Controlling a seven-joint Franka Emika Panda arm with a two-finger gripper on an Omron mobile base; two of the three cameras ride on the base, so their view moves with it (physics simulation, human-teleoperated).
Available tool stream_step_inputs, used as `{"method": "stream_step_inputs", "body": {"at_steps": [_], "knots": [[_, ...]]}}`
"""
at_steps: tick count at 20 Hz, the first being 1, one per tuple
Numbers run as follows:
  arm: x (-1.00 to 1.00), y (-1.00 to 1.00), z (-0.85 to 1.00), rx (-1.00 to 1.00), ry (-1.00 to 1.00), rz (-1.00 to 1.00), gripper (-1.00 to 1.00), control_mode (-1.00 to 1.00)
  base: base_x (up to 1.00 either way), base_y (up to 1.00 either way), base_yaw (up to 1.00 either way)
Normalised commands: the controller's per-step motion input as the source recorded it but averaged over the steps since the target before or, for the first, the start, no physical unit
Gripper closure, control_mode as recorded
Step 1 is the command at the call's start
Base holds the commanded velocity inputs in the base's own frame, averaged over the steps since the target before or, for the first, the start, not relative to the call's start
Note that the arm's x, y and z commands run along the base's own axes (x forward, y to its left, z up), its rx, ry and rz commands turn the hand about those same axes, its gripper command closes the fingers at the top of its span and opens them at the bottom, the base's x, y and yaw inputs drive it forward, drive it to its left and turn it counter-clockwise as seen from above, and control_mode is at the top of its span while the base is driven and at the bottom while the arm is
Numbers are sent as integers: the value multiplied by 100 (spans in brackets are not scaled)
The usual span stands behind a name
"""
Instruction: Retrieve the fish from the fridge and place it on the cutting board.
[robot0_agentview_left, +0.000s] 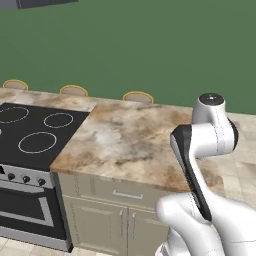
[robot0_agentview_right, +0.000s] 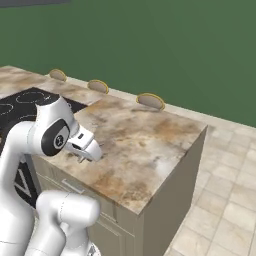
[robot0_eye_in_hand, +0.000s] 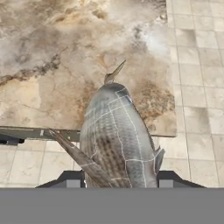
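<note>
In the hand view the fish (robot0_eye_in_hand: 116, 140), grey and scaled with a thin pointed tail, runs up from between my dark fingertips (robot0_eye_in_hand: 168, 179). My gripper (robot0_eye_in_hand: 120, 180) is shut on it. It hangs above the near edge of the marbled beige countertop (robot0_eye_in_hand: 52, 65), partly over the tiled floor. From the right base camera, my gripper (robot0_agentview_right: 89, 154) points down close over the counter's front part, and the fish is too small there to make out. The cutting board and the fridge are out of view.
A black stovetop (robot0_agentview_left: 30, 132) with ring burners lies left of the counter, with an oven (robot0_agentview_left: 25, 210) below it. Three round tan stool tops (robot0_agentview_left: 137, 96) peek over the counter's far edge. Cabinet doors (robot0_agentview_left: 107, 220) face me. Tiled floor (robot0_agentview_right: 225, 190) opens to the right.
</note>
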Motion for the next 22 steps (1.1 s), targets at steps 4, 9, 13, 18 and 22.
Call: {"method": "stream_step_inputs", "body": {"at_steps": [4,9,13,18,22], "knots": [[0,0,0,0,0,0,100,100,-10,72,3],[0,0,0,0,0,0,100,100,-3,84,12],[0,0,0,0,0,0,100,100,-1,100,47],[0,0,0,0,0,0,100,100,0,100,71],[0,0,0,0,0,0,100,100,0,94,80]]}}
